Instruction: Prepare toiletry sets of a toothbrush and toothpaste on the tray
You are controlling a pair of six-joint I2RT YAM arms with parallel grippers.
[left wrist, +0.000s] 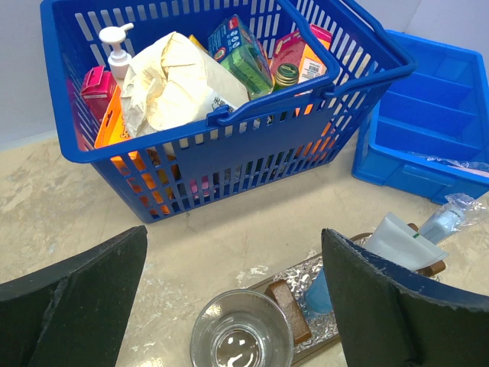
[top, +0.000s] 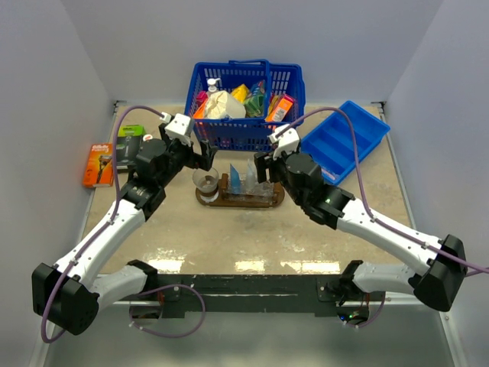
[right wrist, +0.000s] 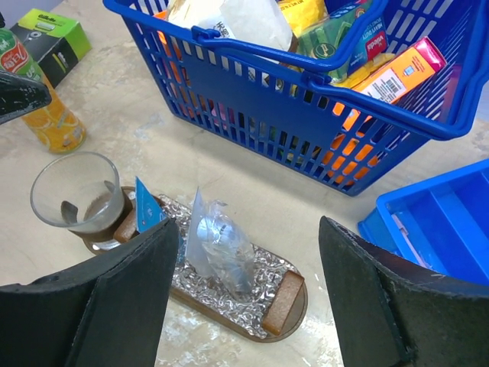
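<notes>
On the beige marbled table [top: 252, 237], nearest the viewer, the left gripper [top: 208, 159] hangs above the left end of the tray, its jaws spread wide and empty. The right gripper [top: 263, 167] hangs over the tray's right half, jaws also spread, gripping nothing.

Beneath them lies the dark brown oval wooden tray [top: 241, 204], lined with crinkled silver foil. A clear glass cup [top: 206, 181] stands on its left end. Beside the cup a flat blue wedge-shaped tube [right wrist: 149, 202] stands upright. Next comes a pale toothbrush in crumpled clear wrapping [right wrist: 218, 245], with a whitish tube [left wrist: 401, 241] just beside it.

Beyond the tray stands a blue plastic shopping basket [top: 244, 130] full of packaged goods, with a blue compartmented plastic bin [top: 344, 138] to its right. Off to the left are an orange box [top: 99, 164] and a bottle of orange drink [right wrist: 50, 115].
</notes>
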